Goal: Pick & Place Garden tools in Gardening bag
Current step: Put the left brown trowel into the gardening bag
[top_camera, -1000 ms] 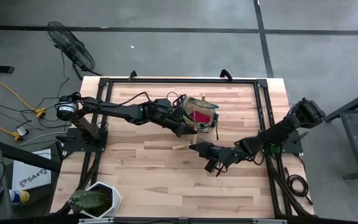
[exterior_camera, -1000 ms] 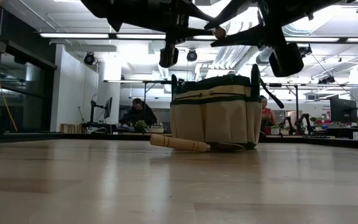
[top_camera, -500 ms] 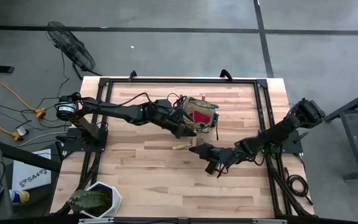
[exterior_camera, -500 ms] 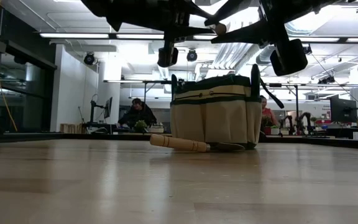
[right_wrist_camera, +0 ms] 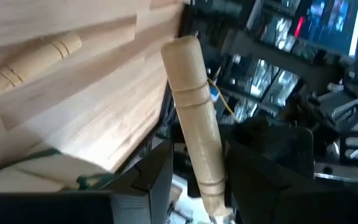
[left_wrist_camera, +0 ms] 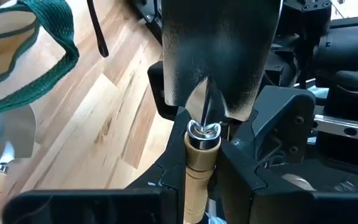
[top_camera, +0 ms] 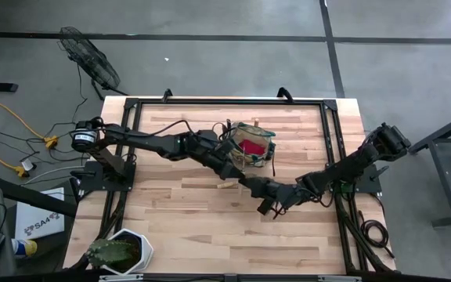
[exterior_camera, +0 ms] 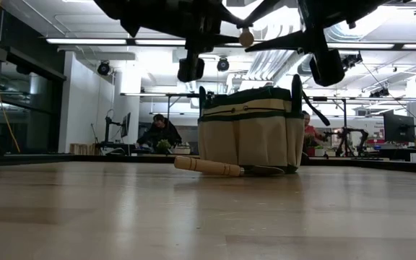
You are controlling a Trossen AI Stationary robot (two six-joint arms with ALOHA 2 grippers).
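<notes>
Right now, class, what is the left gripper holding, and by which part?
The left gripper holds a trowel by its wooden handle, just behind the metal collar.

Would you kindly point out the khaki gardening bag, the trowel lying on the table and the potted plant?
Khaki-tan fabric gardening bag (exterior_camera: 251, 137): low view, front wall.
Wooden-handled trowel on table (exterior_camera: 208, 167): low view, handle.
White hexagonal plant pot (top_camera: 142, 249): high view, rim.

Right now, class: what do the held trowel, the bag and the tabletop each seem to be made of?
Held trowel: dark, dull metal blade with a shiny collar and a pale, smooth wooden handle with turned grooves. Bag: soft khaki fabric with dark green trim, probably canvas; it creases. Tabletop: light wooden planks, visible grain and seams, slightly glossy in the low view.
</notes>
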